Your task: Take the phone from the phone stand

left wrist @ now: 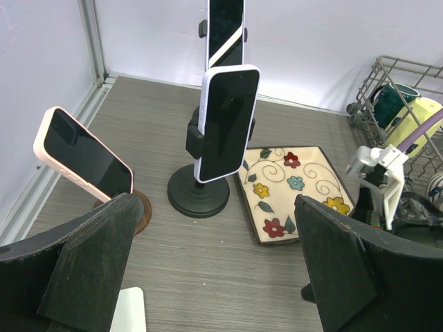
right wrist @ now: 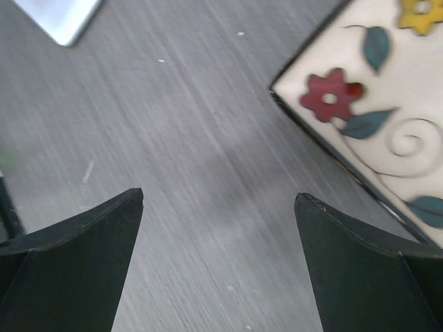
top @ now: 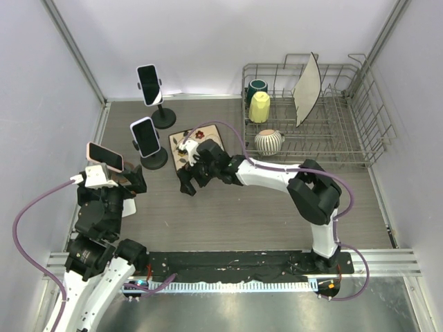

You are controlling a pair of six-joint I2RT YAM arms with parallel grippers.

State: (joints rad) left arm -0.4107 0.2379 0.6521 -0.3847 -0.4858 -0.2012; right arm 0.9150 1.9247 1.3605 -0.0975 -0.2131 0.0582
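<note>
Three phones sit in stands on the left half of the counter (top: pixel 263 207), and nothing shows which one is meant. The pink phone (left wrist: pixel 83 155) leans back on a low brown round stand (left wrist: pixel 142 207) nearest the left wall. The middle phone (left wrist: pixel 227 121) is clamped upright on a black pole stand (left wrist: pixel 199 194). The far phone (left wrist: pixel 225 31) rises behind it on a taller stand, close to the back wall.

The left claw (left wrist: pixel 216 204) is spread wide and holds nothing. Its wrist view has the middle phone straight ahead, lined up with the gap between the fingers but still clear of them. The pink phone is ahead and to the left, just past the left finger (left wrist: pixel 97 270), not touching it. A white card (left wrist: pixel 128 308) lies on the counter under that finger.

The right claw (right wrist: pixel 219 197) is also spread wide and empty, pointing down at bare counter. The corner of a flowered square plate (right wrist: pixel 374 117) lies just beside its right finger. From above, this claw (top: pixel 190 181) is low near the plate's front edge, to the right of the middle phone's stand and apart from it. None of the phones is between its fingers.

A wire dish rack (top: pixel 346 138) with cups and a plate stands well off at the far right.
</note>
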